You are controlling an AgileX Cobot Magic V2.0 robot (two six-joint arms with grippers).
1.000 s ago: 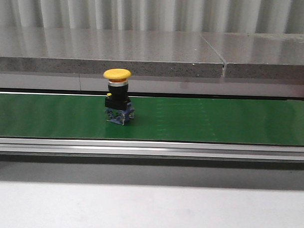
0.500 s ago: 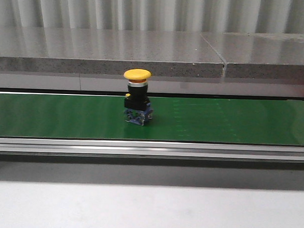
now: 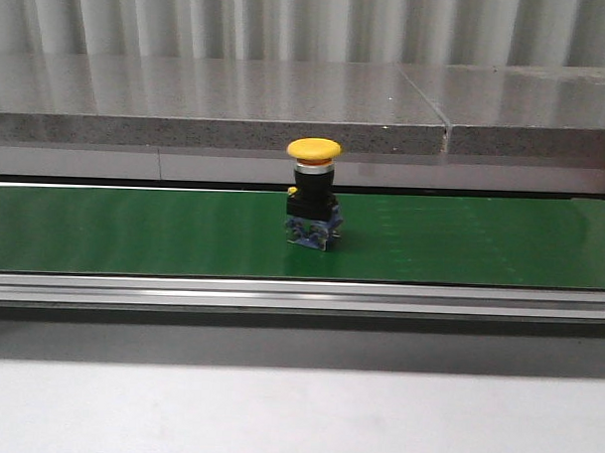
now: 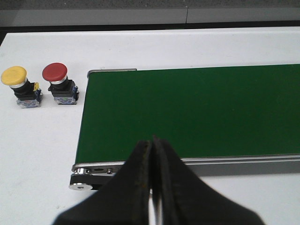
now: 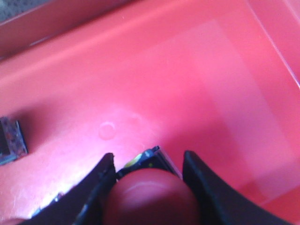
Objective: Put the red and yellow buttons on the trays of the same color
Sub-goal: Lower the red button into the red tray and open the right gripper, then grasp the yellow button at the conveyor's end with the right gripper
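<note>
**Yellow button carried along the belt; red button held over the red tray**

In the right wrist view, a red button (image 5: pixel 151 194) is gripped between the fingers of the right gripper (image 5: pixel 149 185), its red cap filling the gap between them. Directly beneath and beyond the fingers the floor of the red tray (image 5: pixel 187 84) is seen, and off to one side of the gripper a small blue-and-black part (image 5: pixel 10 140) lies on that floor, well apart from the held button.

In the left wrist view, the left gripper (image 4: pixel 153 146) is seen with its fingers pressed together and nothing between them. Just beyond the fingertips the green belt (image 4: pixel 197 110) is spread out, bare there. Past the belt's end, on the white table (image 4: pixel 42 140), a second red button (image 4: pixel 58 84) and a yellow-capped button (image 4: pixel 19 86) are stood upright just beside each other.

In the front view, a yellow button (image 3: pixel 314 192) is stood upright on the belt. Compared with the earlier frames, it has been shifted steadily to the right along the belt.
</note>
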